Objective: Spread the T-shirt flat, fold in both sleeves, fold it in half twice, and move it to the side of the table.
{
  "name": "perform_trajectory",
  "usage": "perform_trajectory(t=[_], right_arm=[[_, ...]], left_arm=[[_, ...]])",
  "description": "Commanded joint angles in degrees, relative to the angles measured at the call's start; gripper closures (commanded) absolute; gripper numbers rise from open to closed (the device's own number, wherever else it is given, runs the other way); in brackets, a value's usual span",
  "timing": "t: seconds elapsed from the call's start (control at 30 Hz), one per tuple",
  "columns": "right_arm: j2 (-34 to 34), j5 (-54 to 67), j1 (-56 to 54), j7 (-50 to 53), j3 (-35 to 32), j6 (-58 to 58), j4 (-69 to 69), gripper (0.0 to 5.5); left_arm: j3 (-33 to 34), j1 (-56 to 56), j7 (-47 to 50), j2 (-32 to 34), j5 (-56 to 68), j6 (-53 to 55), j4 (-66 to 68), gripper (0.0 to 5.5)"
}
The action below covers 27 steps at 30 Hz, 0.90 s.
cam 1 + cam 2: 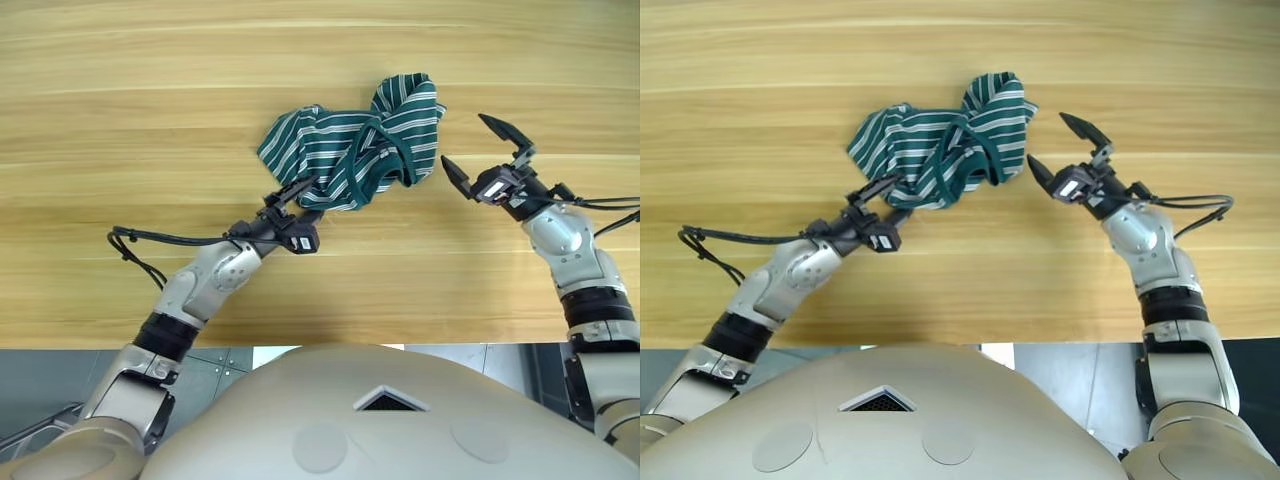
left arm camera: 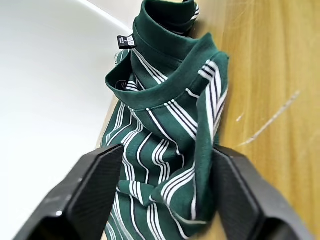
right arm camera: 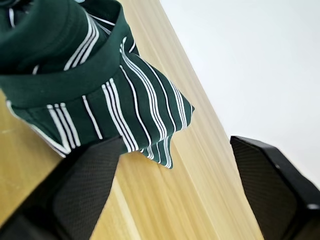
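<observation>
A green T-shirt [image 1: 355,145] with white stripes lies crumpled in a heap at the middle of the wooden table [image 1: 140,100]. My left gripper [image 1: 305,193] sits at the heap's near left edge. In the left wrist view it [image 2: 167,150] is open, and a bunched fold of the T-shirt [image 2: 165,115] fills the space between its two fingers. My right gripper [image 1: 465,140] stands open just right of the heap, clear of the cloth. In the right wrist view a striped corner of the T-shirt [image 3: 125,100] lies ahead of it [image 3: 175,145].
Bare wood stretches to the left, right and far side of the heap. The table's near edge [image 1: 300,345] runs just in front of my body. A black cable [image 1: 135,250] loops beside the left forearm.
</observation>
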<state>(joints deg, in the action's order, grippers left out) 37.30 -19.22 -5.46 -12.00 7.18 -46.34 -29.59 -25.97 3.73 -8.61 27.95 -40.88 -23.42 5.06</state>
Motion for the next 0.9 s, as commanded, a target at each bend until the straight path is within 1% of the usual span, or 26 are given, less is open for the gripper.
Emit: perform_trajectory(t=[0.03,0.17,0.33,0.6,0.9], right_arm=[[0.00,-0.17,-1.31,0.31,-0.16,-0.71,-0.68,1.54],[0.57,0.27,-0.46,0.10,-0.59,-1.02,0.31,1.54],[0.96,0.90,0.93,-0.60,-0.70,-1.21,1.52,1.54],[1.07,1.68,2.45,-1.65,-1.10,-0.40,4.36,1.54],[0.85,1.21,3.11,-1.96,-0.76,0.80,4.58,1.54]], left_arm=[[-1.84,1.24,-1.30,1.18,-3.04,3.27,5.89,3.08],[-2.59,0.85,-1.52,1.31,-2.98,3.69,7.36,3.57],[-1.98,1.23,-1.45,1.83,-2.66,4.70,7.73,4.04],[-2.31,3.07,-4.20,3.88,-1.82,5.52,7.77,4.73],[-0.25,2.93,-2.51,5.13,0.59,5.58,8.44,5.46]])
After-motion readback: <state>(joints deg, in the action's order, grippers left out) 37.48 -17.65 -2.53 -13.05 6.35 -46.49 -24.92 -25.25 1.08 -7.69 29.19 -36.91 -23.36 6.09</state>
